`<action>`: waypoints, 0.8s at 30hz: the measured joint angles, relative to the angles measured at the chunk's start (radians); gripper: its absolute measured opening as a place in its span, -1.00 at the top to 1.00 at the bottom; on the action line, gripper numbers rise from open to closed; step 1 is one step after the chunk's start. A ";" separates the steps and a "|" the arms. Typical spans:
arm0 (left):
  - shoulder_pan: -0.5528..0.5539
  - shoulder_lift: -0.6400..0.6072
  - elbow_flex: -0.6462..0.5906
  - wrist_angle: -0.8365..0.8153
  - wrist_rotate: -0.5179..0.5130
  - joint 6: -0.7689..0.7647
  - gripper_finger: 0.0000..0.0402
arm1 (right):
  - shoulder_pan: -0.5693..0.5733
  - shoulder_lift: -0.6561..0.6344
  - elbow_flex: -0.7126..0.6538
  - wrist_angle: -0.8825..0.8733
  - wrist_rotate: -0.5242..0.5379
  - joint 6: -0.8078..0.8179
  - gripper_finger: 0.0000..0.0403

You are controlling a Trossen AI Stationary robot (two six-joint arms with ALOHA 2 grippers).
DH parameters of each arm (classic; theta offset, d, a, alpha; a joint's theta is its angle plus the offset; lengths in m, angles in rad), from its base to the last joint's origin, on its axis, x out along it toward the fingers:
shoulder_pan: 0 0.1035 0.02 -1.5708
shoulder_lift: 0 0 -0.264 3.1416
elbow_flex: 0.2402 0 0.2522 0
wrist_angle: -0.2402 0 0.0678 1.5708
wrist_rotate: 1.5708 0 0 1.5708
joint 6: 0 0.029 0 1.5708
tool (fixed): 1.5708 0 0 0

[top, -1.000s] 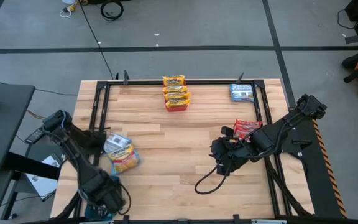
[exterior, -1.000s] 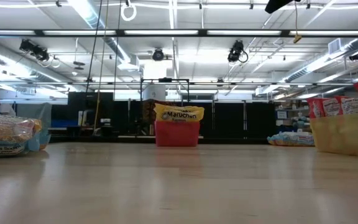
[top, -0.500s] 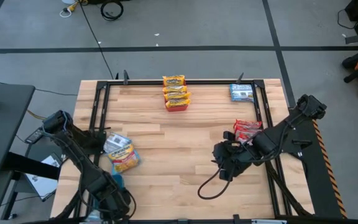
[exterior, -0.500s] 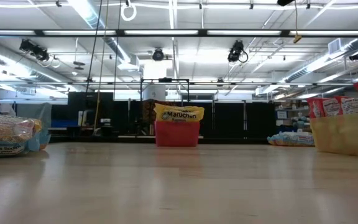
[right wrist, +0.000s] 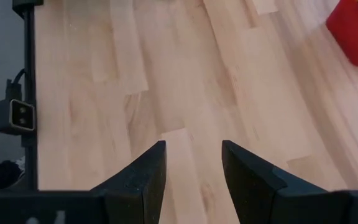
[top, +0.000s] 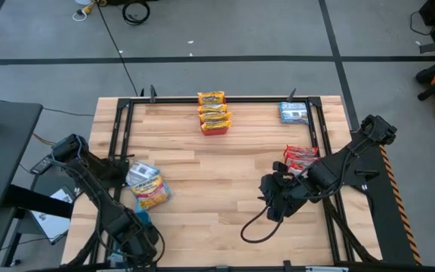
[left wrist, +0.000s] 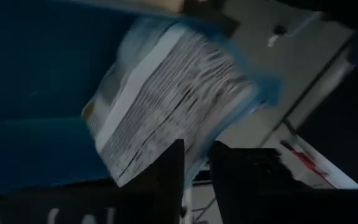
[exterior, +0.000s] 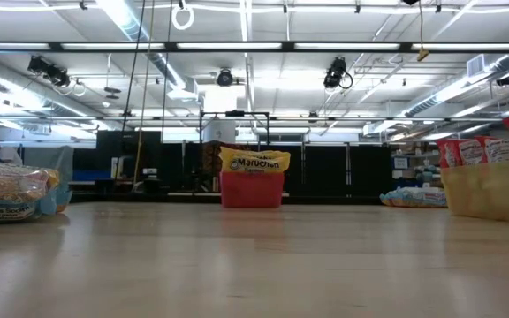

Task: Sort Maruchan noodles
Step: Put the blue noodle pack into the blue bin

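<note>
1. The left gripper (top: 138, 240) hangs at 7 o'clock, at the front-left edge of the table (top: 202, 189); its jaws stand a narrow slit apart around the lower edge of a blue-edged noodle packet (left wrist: 166, 102), and whether they pinch it or have let go cannot be told.
2. The right gripper (right wrist: 191, 163) sits at about 4 o'clock over bare wood, jaws released with nothing between them.
3. Maruchan noodles lie at the table's edges: yellow packets in a red tray (top: 214, 113) at 12 o'clock, blue packets (top: 294, 112) at 1 o'clock, red packets (top: 300, 156) at 3 o'clock, and a mixed heap (top: 148, 186) at 8 o'clock.
4. The table's centre and front are open wood; a loose black cable (top: 255, 223) loops at 5 o'clock.
5. In the left wrist view the packet's print is blurred; the yellow tray (exterior: 493, 190) is cut off at the low view's edge.
</note>
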 joint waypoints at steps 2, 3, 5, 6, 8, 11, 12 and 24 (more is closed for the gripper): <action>0.000 -0.007 0.000 -0.041 -0.001 0.003 0.54 | 0.000 0.000 0.000 0.001 -0.014 0.000 0.20; 0.001 -0.017 0.000 -0.058 -0.001 0.006 0.51 | 0.000 0.000 0.000 0.002 -0.018 0.000 0.20; 0.010 -0.046 0.000 -0.095 -0.002 0.011 0.45 | 0.000 0.000 0.000 0.003 -0.020 0.000 0.20; 0.018 -0.065 0.000 -0.122 -0.007 0.022 0.43 | 0.000 0.000 0.000 0.003 -0.020 0.000 0.20; 0.037 -0.109 0.000 -0.186 -0.052 0.044 0.40 | 0.000 0.000 0.000 0.003 -0.020 0.000 0.20; 0.075 -0.189 0.000 -0.332 -0.200 0.052 0.39 | 0.000 0.000 0.000 0.003 -0.016 0.008 0.20; 0.091 -0.215 0.000 -0.385 -0.263 0.040 0.39 | 0.000 0.000 0.000 0.003 -0.011 0.018 0.20; 0.604 -0.414 0.000 -0.622 -0.471 0.368 0.38 | -0.002 0.000 0.000 0.017 0.005 0.115 0.20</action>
